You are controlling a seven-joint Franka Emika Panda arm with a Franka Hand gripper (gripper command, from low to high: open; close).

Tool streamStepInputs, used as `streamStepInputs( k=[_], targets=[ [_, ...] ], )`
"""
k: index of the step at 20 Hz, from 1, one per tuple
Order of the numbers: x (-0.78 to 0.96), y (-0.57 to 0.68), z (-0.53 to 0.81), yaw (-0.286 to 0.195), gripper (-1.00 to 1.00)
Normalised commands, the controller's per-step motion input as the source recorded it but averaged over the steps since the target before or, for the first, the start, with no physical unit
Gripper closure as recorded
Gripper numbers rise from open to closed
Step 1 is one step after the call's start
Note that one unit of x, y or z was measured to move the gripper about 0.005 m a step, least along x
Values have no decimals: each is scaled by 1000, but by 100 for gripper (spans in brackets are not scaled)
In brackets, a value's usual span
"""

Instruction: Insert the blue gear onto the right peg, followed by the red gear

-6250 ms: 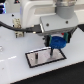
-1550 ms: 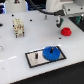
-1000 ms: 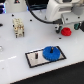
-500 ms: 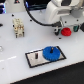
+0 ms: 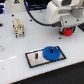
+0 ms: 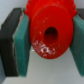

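The gripper holds the red gear (image 6: 48, 31) between closed jaws.

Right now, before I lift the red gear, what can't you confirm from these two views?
- Exterior view: the arm covers part of the red gear; the gripper is visible.
- Exterior view: the right peg shows through the blue gear; too small to judge seating.
- Wrist view: blurred, but pad contact clear.

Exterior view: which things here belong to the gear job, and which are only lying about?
Belong to the job:
blue gear, on the grey plate
red gear, between the hand's pads
short dark peg

Lying about:
beige block
black cable
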Motion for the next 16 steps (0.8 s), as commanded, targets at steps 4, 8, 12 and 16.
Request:
streamStepInputs(
  k=[4,8,12,16],
  targets=[
    [171,-164,589,0,100],
    [259,-150,634,0,100],
    [451,-291,557,0,100],
    [509,-371,506,0,100]
  ],
)
